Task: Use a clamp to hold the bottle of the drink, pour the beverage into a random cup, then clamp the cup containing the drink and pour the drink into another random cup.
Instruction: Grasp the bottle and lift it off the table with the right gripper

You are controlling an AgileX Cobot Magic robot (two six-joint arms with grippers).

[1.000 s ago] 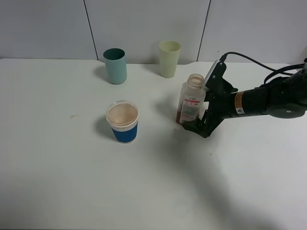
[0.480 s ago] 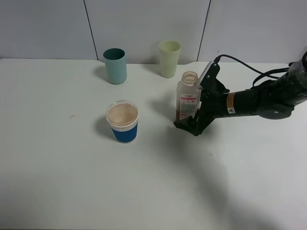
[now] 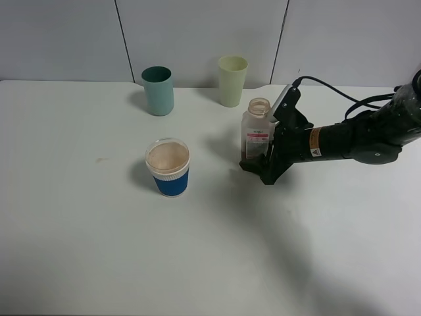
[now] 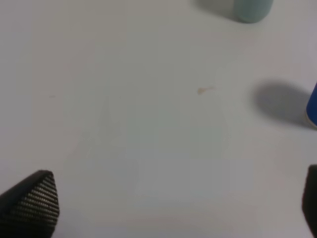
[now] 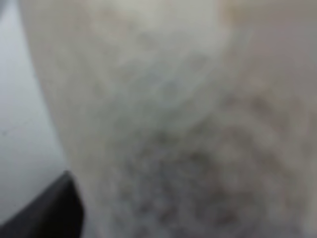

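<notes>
The bottle stands upright right of the table's middle, uncapped, with a little brown beverage at its base. My right gripper reaches in from the right, its fingers set around the bottle's lower part; contact is unclear. The right wrist view is filled by the blurred bottle, with one fingertip at its edge. The blue cup holds pale brown liquid. The teal tumbler stands at the back. My left gripper hangs open over bare table, left of the blue cup.
A pale yellow-green tumbler stands at the back, just behind the bottle. The teal tumbler's base shows in the left wrist view. A small brown stain marks the white table. A black cable trails from the right arm.
My right gripper slid left around the bottle's base, and its jaws have drawn closer together. The bottle shifted slightly left and back. The left gripper stays open.
</notes>
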